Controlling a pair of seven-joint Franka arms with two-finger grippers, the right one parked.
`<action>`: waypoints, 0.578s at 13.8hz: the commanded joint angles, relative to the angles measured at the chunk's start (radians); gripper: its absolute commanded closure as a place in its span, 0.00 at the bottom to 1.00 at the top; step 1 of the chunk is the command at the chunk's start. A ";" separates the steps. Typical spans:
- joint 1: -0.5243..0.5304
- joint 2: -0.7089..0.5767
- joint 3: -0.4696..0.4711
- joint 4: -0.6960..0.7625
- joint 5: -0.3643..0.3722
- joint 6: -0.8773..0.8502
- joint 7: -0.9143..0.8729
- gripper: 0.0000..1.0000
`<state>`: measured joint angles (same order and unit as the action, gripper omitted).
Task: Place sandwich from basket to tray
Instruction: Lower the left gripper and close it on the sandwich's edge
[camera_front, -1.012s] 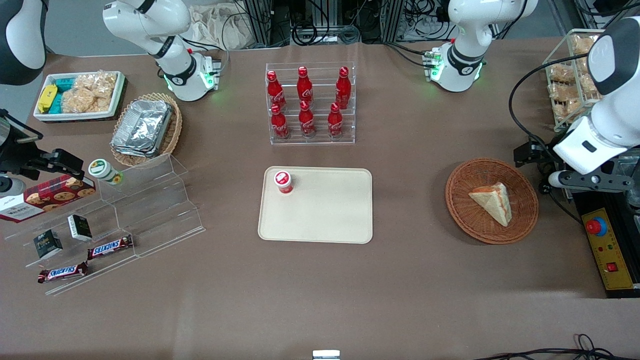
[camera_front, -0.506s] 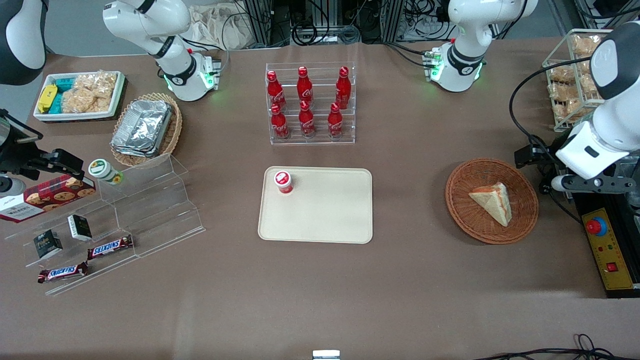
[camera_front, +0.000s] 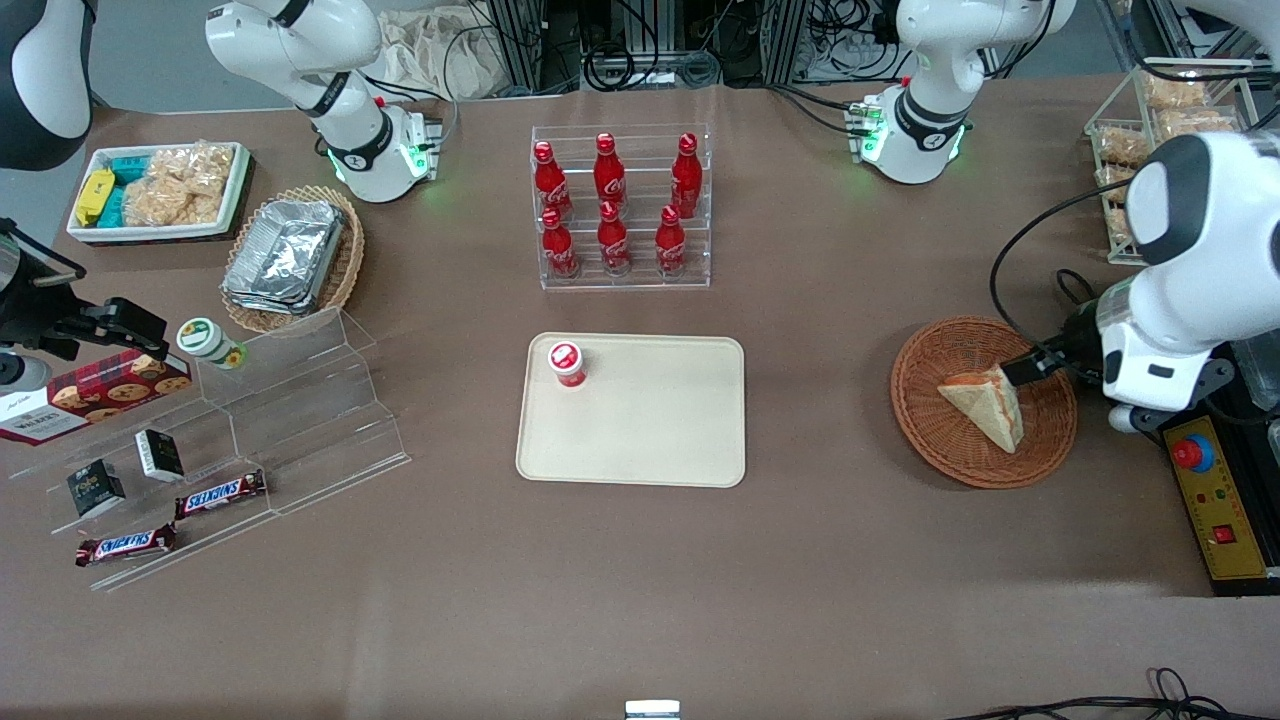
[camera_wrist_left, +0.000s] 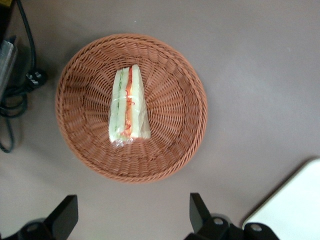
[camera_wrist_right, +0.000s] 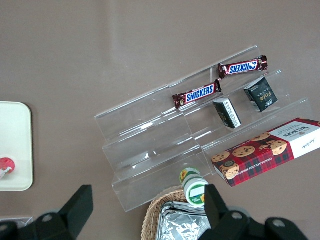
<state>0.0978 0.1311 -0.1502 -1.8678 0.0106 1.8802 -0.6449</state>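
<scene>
The sandwich (camera_front: 985, 405), a pale clear-wrapped wedge with red and green filling, lies in the round reddish-brown wicker basket (camera_front: 930, 440) toward the working arm's end of the table. The left wrist view looks down on the sandwich (camera_wrist_left: 128, 109) in the middle of the basket (camera_wrist_left: 190, 107). My gripper (camera_front: 1038, 365) hangs above the basket's rim on the working arm's side, well above the table. Its fingers (camera_wrist_left: 200, 214) stand wide apart with nothing between them, so the gripper (camera_wrist_left: 132, 220) is open. The beige tray (camera_front: 650, 430) lies mid-table, and a corner of the tray (camera_wrist_left: 295, 205) shows at the wrist.
A red-capped cup (camera_front: 566, 363) stands on a tray corner. A clear rack of red bottles (camera_front: 620, 210) stands farther from the camera than the tray. A yellow control box (camera_front: 1215, 495) and a wire rack of snacks (camera_front: 1150, 130) flank the working arm. Cables (camera_wrist_left: 15, 95) lie beside the basket.
The left arm has swung in from the table's end toward the basket, and its wrist now hangs over the basket's rim. The sandwich and basket have not moved.
</scene>
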 joint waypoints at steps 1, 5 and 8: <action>0.000 -0.022 0.001 -0.150 0.058 0.153 -0.122 0.00; 0.003 -0.007 0.004 -0.332 0.147 0.393 -0.258 0.00; 0.006 0.054 0.014 -0.341 0.219 0.427 -0.372 0.00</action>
<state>0.0998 0.1636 -0.1402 -2.2059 0.1763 2.2875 -0.9380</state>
